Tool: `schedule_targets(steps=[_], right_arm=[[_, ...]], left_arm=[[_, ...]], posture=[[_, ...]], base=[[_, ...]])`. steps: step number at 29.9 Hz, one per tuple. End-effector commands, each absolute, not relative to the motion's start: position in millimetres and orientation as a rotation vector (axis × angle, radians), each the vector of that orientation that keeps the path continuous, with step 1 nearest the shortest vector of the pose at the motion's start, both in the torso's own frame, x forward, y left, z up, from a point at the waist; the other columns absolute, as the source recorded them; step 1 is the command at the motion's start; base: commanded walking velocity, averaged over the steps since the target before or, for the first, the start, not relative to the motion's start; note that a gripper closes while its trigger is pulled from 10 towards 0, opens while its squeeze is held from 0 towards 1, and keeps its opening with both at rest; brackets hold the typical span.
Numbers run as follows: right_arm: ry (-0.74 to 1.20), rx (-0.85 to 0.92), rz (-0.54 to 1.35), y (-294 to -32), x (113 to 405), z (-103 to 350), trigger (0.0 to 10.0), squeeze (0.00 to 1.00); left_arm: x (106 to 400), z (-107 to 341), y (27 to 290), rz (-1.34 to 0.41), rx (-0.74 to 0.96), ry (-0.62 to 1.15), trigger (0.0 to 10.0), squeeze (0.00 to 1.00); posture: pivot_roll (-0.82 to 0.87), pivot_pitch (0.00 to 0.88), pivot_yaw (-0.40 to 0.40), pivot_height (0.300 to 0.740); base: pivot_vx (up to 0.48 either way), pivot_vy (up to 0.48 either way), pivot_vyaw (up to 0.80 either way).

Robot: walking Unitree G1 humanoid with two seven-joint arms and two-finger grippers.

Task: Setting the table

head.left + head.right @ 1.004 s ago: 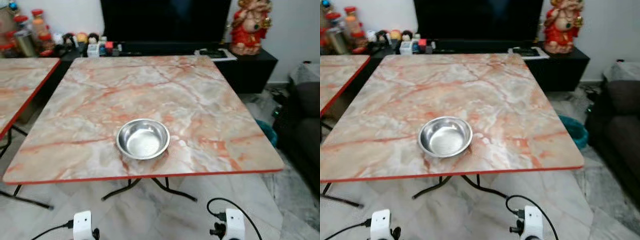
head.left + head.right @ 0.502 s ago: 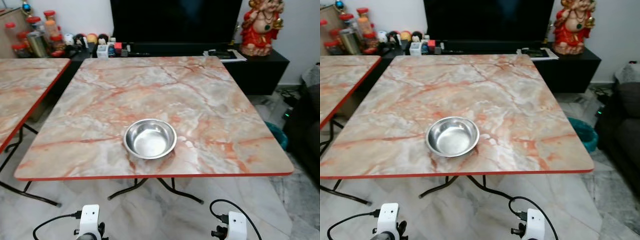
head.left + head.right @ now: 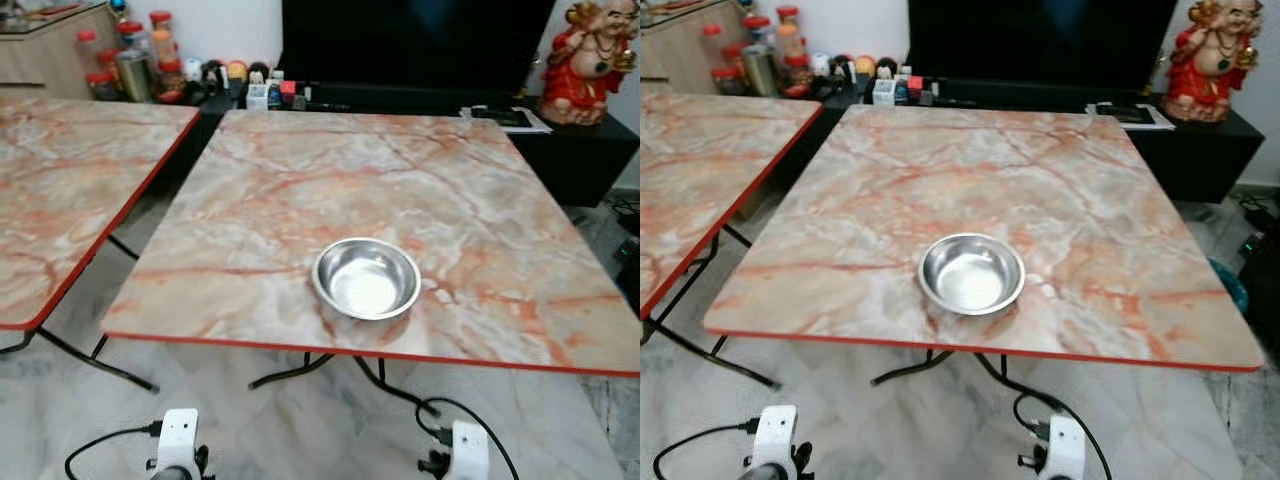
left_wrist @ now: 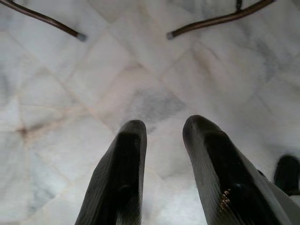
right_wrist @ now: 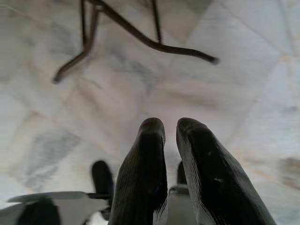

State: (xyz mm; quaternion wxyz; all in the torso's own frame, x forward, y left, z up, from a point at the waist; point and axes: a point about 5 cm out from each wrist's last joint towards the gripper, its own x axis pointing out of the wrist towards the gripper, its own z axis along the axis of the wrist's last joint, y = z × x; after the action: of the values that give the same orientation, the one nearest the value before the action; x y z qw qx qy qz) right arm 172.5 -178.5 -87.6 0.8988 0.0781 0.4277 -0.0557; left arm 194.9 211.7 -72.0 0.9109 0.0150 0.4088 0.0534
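A round empty steel bowl [image 3: 366, 278] sits on the marble-patterned table [image 3: 300, 180] with a red edge, near its front edge and a little right of centre. Both arms hang low in front of the table, their white wrists [image 3: 179, 437] [image 3: 467, 449] at the bottom of the eye views. In the left wrist view my left gripper [image 4: 164, 124] points down at the pale marble floor, fingers apart and holding nothing. My right gripper [image 5: 170, 124] also points at the floor, its fingers almost together with nothing between them.
A second marble table [image 3: 70, 190] stands to the left with a narrow gap between the two. Behind are a black TV cabinet [image 3: 560, 140], jars [image 3: 135, 60], small items and a red figurine [image 3: 592, 62]. Black metal table legs [image 5: 140, 40] cross the floor below.
The whole picture has shifted right, so the camera has turned left: more of the left table shows. The bowl keeps its place on the table. Both arms still hang low.
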Motion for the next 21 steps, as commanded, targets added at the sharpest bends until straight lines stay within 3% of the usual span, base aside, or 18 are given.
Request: schedule_targets(steps=[1,21], right_arm=[[0.884,0.173,-0.136,-183.2,171.7,-87.4,10.0,0.00],[0.904,0.188,-0.132,-177.7,165.6,-90.8,10.0,0.00]], left_arm=[[189.8,-75.3,211.3,0.102,0.034,0.874,10.0,0.00],[189.4,-75.0,214.1,0.082,0.057,0.879,10.0,0.00]], posture=[[0.02,0.000,0.011,0.740],[0.02,0.000,0.027,0.740]], base=[[0.000,0.326,0.00],[0.000,0.374,0.00]])
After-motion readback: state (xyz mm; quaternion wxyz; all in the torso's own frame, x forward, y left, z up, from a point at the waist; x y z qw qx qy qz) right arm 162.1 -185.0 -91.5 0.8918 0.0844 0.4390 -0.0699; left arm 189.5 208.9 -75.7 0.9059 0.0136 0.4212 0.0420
